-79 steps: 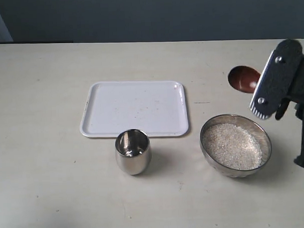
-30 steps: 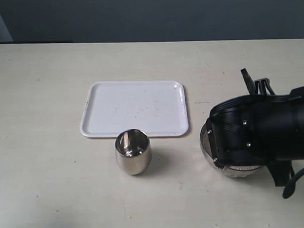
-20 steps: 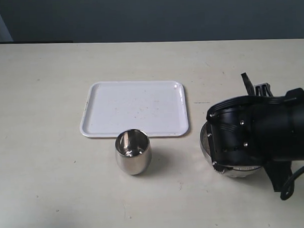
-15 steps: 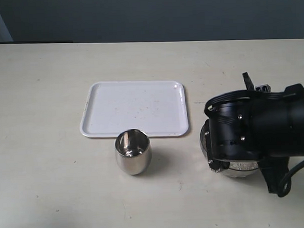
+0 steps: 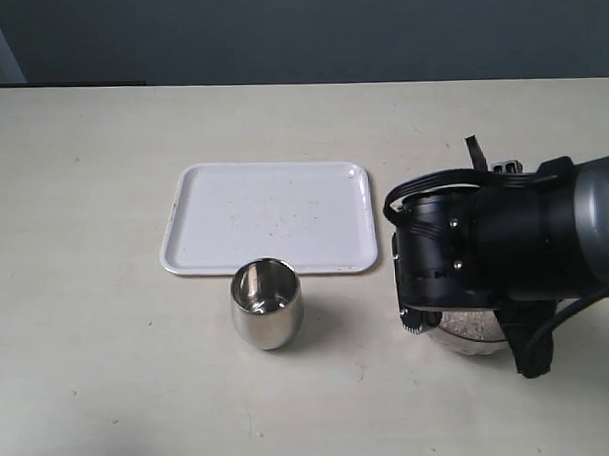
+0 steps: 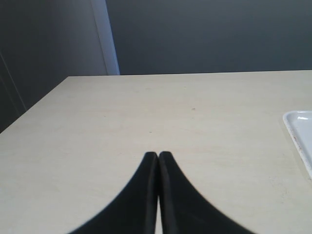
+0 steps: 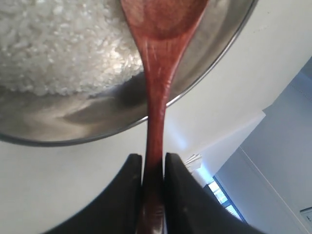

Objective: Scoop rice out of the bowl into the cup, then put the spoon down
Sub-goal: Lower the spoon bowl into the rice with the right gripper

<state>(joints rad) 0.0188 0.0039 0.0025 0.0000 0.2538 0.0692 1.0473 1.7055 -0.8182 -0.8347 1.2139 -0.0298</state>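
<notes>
My right gripper (image 7: 153,161) is shut on the handle of the reddish-brown wooden spoon (image 7: 157,73). The spoon's oval head hangs over the steel bowl (image 7: 214,53), right by the white rice (image 7: 53,44); no grains show in the part of the head that is in frame. In the exterior view the black right arm (image 5: 505,246) covers nearly all of the bowl (image 5: 468,334), and the spoon is hidden there. The small steel cup (image 5: 266,302) stands upright left of the bowl, just in front of the tray. My left gripper (image 6: 158,155) is shut with nothing in it, above bare table.
A white rectangular tray (image 5: 269,216) lies behind the cup, left of the arm; its corner (image 6: 298,122) shows in the left wrist view. The beige tabletop (image 5: 98,325) stretches left and forward of the cup. A dark wall runs behind the table.
The right arm has swung down over the bowl with the spoon and then slid leftwards across it. The cup and tray have not moved.
</notes>
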